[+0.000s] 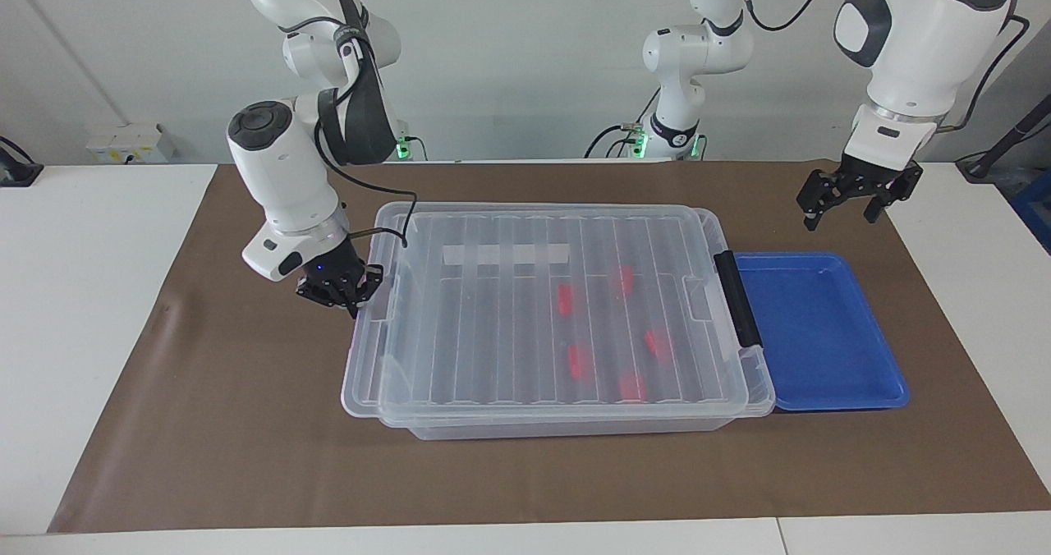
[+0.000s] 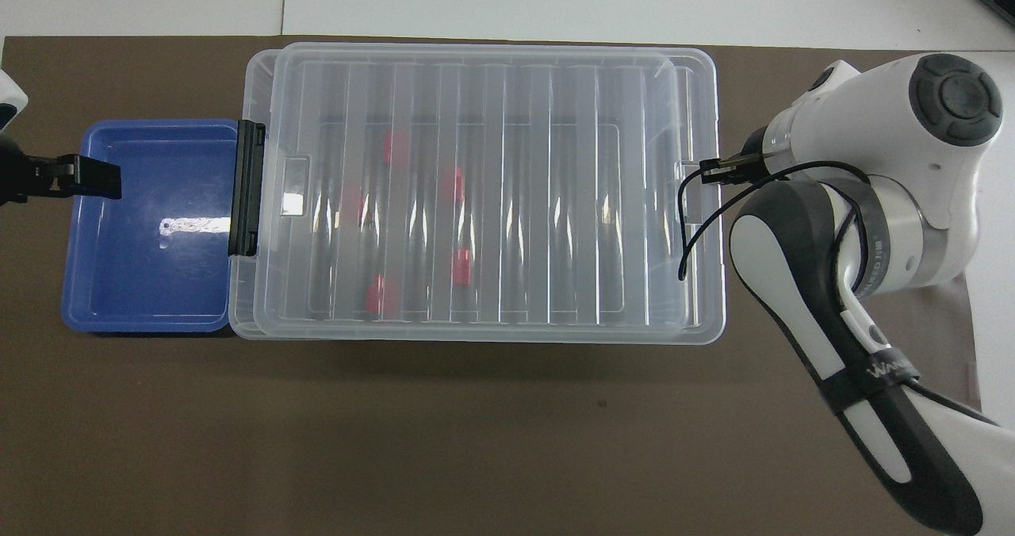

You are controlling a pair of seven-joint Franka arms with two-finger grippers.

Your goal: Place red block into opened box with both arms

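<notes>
Black right gripper [image 1: 345, 294] jaws shut against lid [image 1: 534, 292] edge — left gripper [image 1: 854, 202] jaws wide, empty

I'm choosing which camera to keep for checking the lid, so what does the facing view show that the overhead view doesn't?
Only the facing view shows the open left gripper whole, raised by the flat blue plastic tray, and two slimmer white arms.

Both views show the right gripper shut at the tab of the ribbed translucent lid, and the lid's outline against the clear plastic storage box, nearly covering it.

Both show five small red plastic blocks under the lid.
</notes>
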